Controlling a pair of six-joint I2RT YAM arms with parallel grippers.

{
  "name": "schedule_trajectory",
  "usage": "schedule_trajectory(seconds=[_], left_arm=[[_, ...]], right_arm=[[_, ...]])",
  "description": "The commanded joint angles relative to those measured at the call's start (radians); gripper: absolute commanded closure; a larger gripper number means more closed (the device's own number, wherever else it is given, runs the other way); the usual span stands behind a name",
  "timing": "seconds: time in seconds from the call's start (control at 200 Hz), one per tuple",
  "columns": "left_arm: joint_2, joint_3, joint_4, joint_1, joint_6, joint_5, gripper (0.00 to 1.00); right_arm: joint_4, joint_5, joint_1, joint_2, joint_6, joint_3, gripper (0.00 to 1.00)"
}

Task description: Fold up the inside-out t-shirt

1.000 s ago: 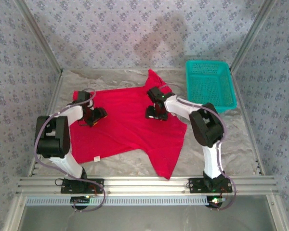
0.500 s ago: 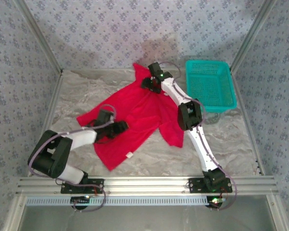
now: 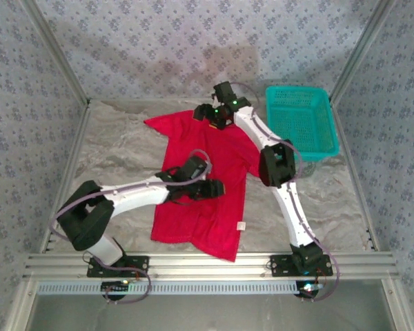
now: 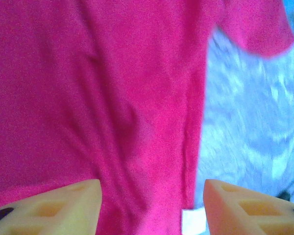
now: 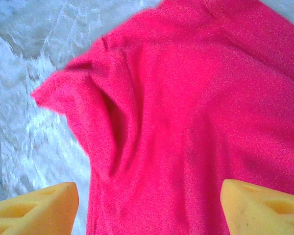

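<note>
Top external: t-shirt (image 3: 221, 148) spread mid-table (image 3: 117, 145), left of teal basket (image 3: 300, 121); left gripper (image 3: 208, 189) over its middle, right gripper (image 3: 210, 114) at its far edge | Left wrist: fingers (image 4: 63, 205) parted, gripping nothing, above cloth beside white tag (image 4: 192, 220) | Right wrist: fingers (image 5: 39, 205) wide apart, empty, above rumpled cloth.

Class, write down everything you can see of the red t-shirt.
The t-shirt is plain bright red soft cloth, short-sleeved, lying spread and slightly wrinkled on the pale crinkled table, one sleeve pointing far left. A small white tag shows near its right edge. The left gripper and right gripper are over it, jaws open, gripping nothing.
</note>
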Motion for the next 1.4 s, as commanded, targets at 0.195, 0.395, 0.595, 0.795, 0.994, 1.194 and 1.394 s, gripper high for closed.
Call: schedule_trajectory(seconds=[0.195,0.395,0.595,0.795,0.994,1.194,1.394], left_arm=[[0.082,0.137,-0.12,0.318,0.148,0.057,0.49],[0.266,0.237,-0.102,0.4,0.155,0.116,0.52],[0.375,0.256,-0.099,0.535,0.182,0.097,0.54],[0.436,0.292,-0.119,0.652,0.213,0.054,0.58],[0.327,0.242,-0.133,0.681,0.208,-0.001,0.6],[0.019,0.073,-0.151,0.649,0.181,-0.095,0.58],[-0.193,-0.047,-0.225,0.613,0.188,-0.109,0.57]], right_arm=[[-0.042,0.2,0.029,-0.394,-0.092,-0.582,0.28],[-0.036,0.244,0.047,-0.347,-0.086,-0.674,0.29],[-0.08,0.281,0.014,-0.135,-0.099,-0.462,0.28],[-0.23,0.286,-0.032,0.213,-0.194,0.102,0.27],[-0.267,0.209,-0.049,0.244,-0.244,0.335,0.26],[-0.228,0.318,0.043,-0.218,-0.324,-0.205,0.27],[-0.028,0.406,0.218,-0.707,-0.278,-0.925,0.61]])
